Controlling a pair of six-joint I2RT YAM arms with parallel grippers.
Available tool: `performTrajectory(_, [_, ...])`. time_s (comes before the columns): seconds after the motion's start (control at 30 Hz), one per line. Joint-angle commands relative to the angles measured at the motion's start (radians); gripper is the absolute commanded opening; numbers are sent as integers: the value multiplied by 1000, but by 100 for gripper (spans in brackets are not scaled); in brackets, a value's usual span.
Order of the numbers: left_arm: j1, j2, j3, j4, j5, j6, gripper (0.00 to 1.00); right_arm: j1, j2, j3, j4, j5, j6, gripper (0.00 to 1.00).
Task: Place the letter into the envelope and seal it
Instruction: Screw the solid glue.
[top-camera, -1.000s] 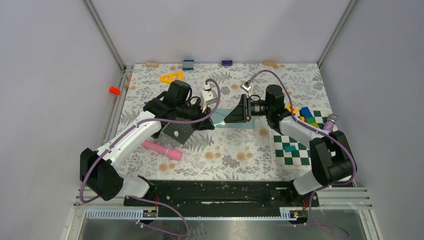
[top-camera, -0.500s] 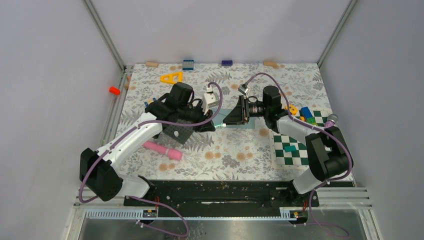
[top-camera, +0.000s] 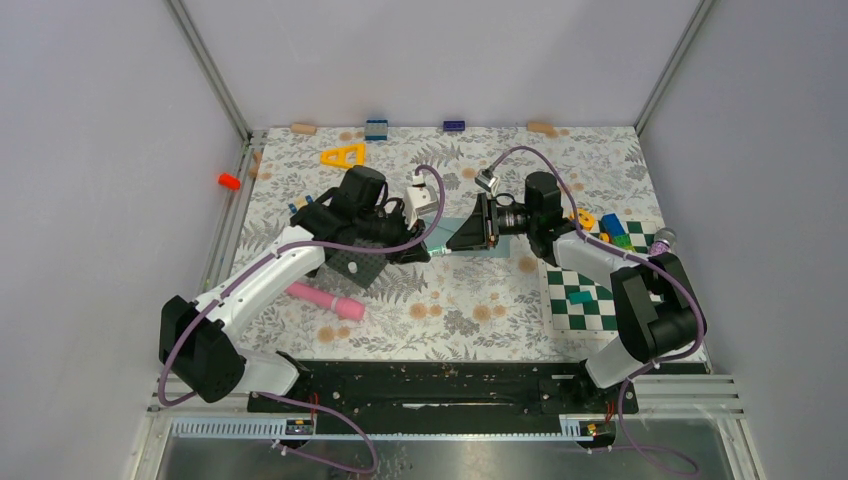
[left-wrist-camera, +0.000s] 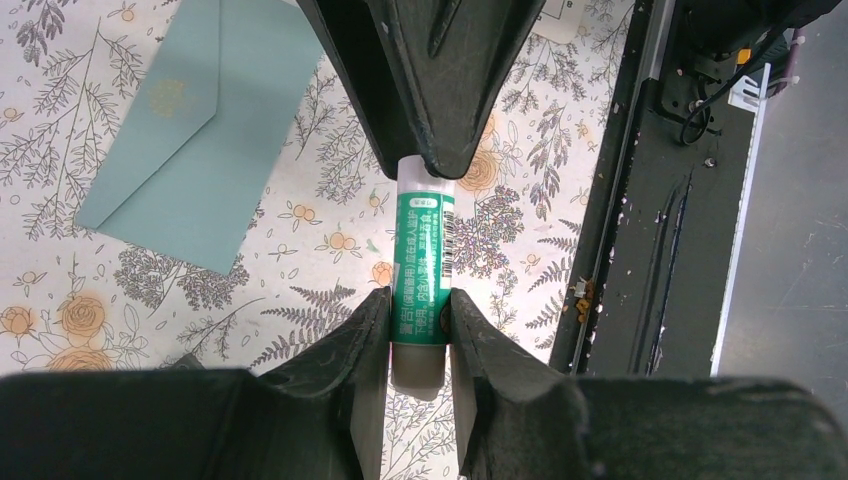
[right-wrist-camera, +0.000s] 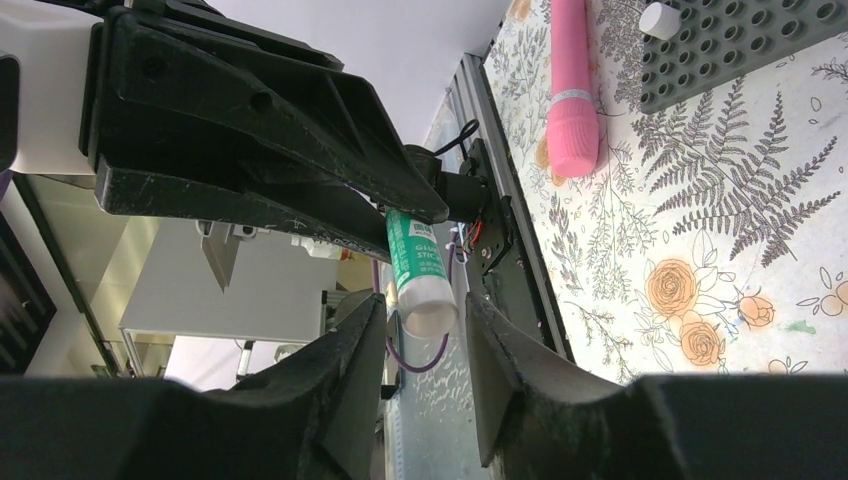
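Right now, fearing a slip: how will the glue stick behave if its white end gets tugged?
Probably rigid: the glue stick juts straight from the left gripper. Its smooth round body may twist or slip between those fingers; dropped, it would likely roll.

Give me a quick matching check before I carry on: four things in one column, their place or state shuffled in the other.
1 glue stick
2 envelope
3 pink cylinder
4 checkered mat

A beside the studded grey plate
B under a small block
C clamped in the left gripper
D teal-grey, lying flat

Pairs: 1-C, 2-D, 3-A, 4-B
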Motion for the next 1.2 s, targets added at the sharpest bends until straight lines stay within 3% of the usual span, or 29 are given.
performTrajectory(0.0, [-3, -35, 1, 44, -7, 12, 17, 17, -18, 29, 20, -34, 8, 41])
performTrajectory(0.37, [-3, -35, 1, 46, -6, 9, 16, 36, -20, 36, -8, -46, -22, 38])
performTrajectory(0.5, [-2, -40, -1, 45, -5, 9, 16, 34, -21, 37, 27, -62, 3, 46])
performTrajectory(0.67, [-3, -42, -2, 46, -3, 9, 16, 28, -17, 36, 38, -64, 13, 47])
performTrajectory(0.9, [-3, -46, -1, 45, -3, 9, 15, 22, -6, 34, 58, -73, 22, 37])
performTrajectory(1.07, [-3, -46, -2, 45, -2, 9, 15, 18, 1, 29, 114, -81, 62, 35])
performTrajectory(1.17, [-3, -46, -2, 46, 0, 9, 15, 17, 4, 27, 129, -84, 64, 28])
